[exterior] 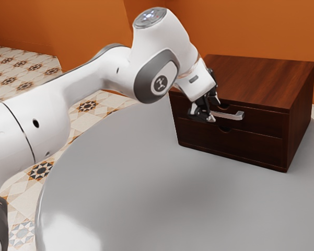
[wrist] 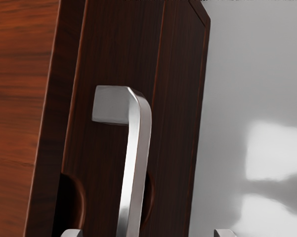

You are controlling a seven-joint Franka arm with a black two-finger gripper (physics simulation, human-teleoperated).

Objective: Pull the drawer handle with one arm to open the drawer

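Tool [exterior: 204, 113] spread wide astride drawer handle [exterior: 230, 114], handle's far end seemingly hidden behind it

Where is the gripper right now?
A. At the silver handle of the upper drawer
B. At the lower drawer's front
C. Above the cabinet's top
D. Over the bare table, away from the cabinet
A: in the exterior view the gripper sits at one end of the silver handle on the upper drawer, and the wrist view shows that handle between its open fingers.
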